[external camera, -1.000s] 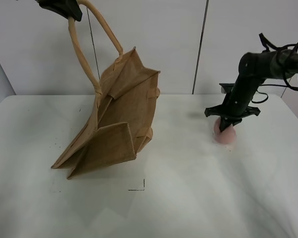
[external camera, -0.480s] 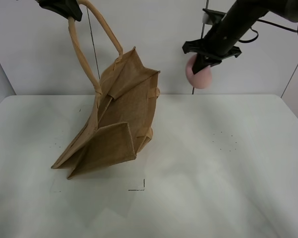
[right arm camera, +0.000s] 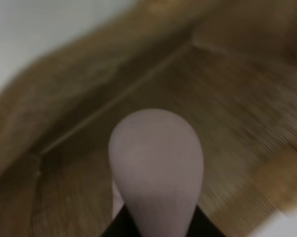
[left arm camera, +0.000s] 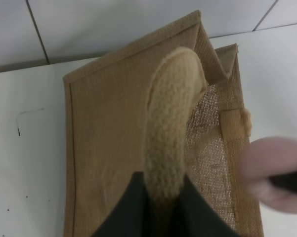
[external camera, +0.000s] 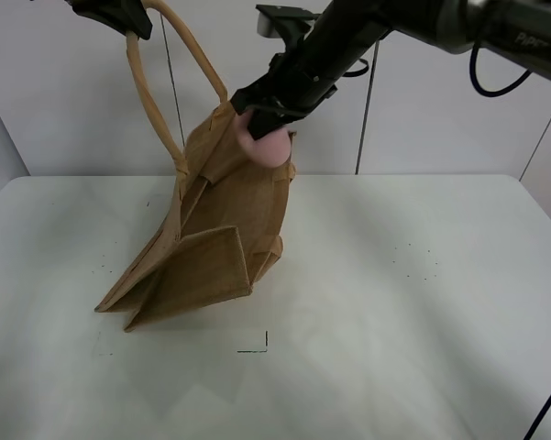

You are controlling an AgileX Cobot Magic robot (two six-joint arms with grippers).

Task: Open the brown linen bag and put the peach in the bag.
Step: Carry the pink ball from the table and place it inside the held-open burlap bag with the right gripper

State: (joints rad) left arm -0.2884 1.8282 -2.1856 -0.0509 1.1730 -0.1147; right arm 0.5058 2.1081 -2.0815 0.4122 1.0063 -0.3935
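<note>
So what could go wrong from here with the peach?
The peach, held in the right tool, is at the rim of the brown linen bag, whose mouth looks narrow; released now, it might hit the edge and fall outside. The bag hangs tilted from one handle in the left tool, so a nudge could swing it.

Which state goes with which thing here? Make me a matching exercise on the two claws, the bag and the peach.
Things:
1. left claw
2. right claw
3. brown linen bag
4. peach

States:
a. pink, held at the bag's opening
b. shut on a loop handle, raised high
c. tilted, bottom resting on the table
d. shut on the fruit

Pairs: 1-b, 2-d, 3-c, 4-a
</note>
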